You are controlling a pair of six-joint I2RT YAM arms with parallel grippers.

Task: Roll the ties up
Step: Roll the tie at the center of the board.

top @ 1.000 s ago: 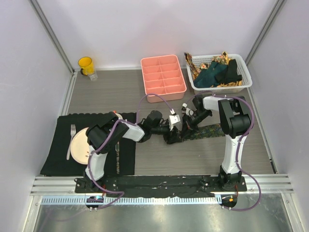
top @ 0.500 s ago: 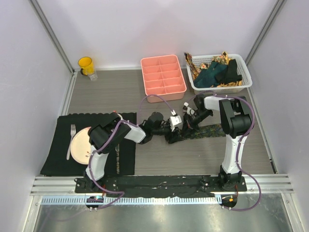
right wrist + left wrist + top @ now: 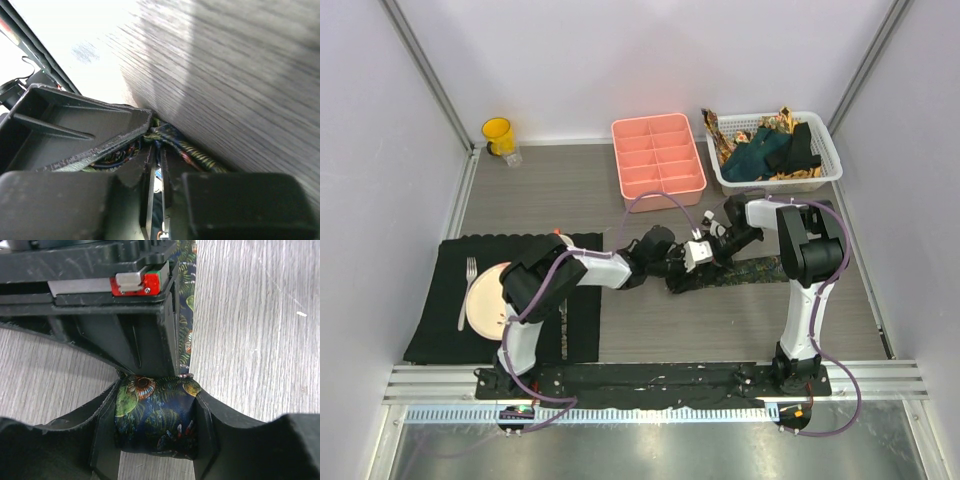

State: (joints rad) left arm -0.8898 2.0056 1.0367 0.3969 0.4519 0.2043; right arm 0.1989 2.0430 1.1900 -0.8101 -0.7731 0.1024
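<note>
Only up close, not overhead: left tool (image 3: 155, 436) snug around rolled tie (image 3: 150, 412); right tool (image 3: 156, 150), state unclear.

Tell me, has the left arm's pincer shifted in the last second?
Only slightly. Seen from above, the left pincer is still about where it was, below the right-hand side of the pink tray.

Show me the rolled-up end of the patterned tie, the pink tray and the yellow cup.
rolled tie (image 3: 155, 422): left wrist view, middle of the roll's leafy face.
pink tray (image 3: 659, 160): top external view, on its central divider.
yellow cup (image 3: 498, 132): top external view, on its open top.
</note>
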